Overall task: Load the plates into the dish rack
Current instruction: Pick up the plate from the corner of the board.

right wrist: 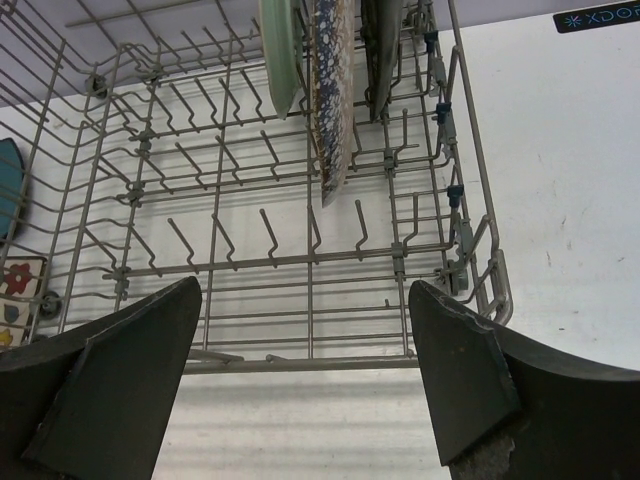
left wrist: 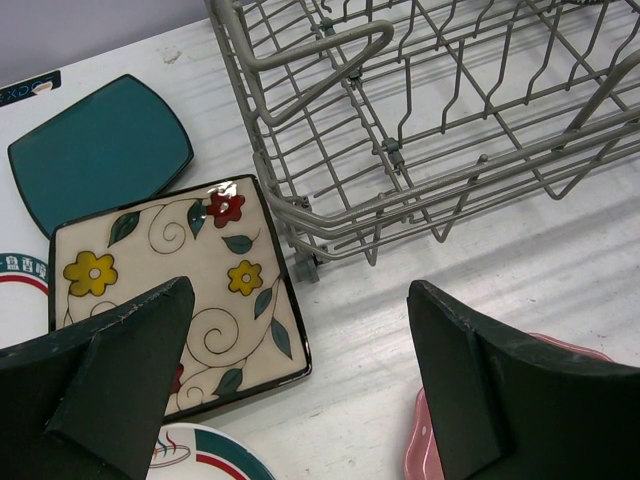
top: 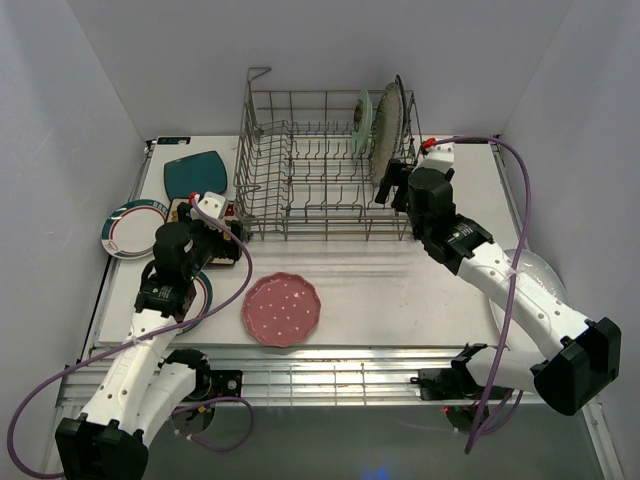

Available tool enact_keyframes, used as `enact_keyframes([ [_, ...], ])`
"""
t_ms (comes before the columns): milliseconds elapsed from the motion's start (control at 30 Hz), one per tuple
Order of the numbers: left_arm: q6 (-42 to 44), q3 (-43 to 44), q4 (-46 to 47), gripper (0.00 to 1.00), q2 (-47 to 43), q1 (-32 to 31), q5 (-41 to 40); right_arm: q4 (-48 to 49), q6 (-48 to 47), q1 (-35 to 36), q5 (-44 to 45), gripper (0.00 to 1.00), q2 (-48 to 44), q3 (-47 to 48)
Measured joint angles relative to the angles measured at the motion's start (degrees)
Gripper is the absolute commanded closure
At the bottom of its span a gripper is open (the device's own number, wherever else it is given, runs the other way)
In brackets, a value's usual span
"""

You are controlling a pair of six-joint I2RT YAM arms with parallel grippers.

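Three plates (right wrist: 333, 90) stood upright at the grey wire rack's (right wrist: 300, 363) right end; left gripper (left wrist: 300, 290) and right gripper (right wrist: 305, 290) gaped wide.

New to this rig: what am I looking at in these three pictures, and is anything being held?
Two arms sit at the table's near edge: the overhead picture shows the left arm and right arm. The other two pictures come from a camera on each wrist, its dark jaws at the bottom. Both pairs of jaws are open, holding nothing. The wire dish rack holds a mint green plate, a speckled plate and a dark plate, upright at its right end. On the table: a pink dotted plate, teal square plate, floral square plate and rimmed round plate.
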Motion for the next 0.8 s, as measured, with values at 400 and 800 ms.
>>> enact_keyframes([
  [400,0.04,0.0,-0.02,0.02,0.02,0.0,0.5,2.91,-2.73,0.0,-7.98,0.1,-4.44,-5.66],
  [800,0.63,0.0,-0.09,0.02,0.0,0.0,3.13,7.52,-5.44,0.0,-24.13,0.1,-9.16,-11.13],
])
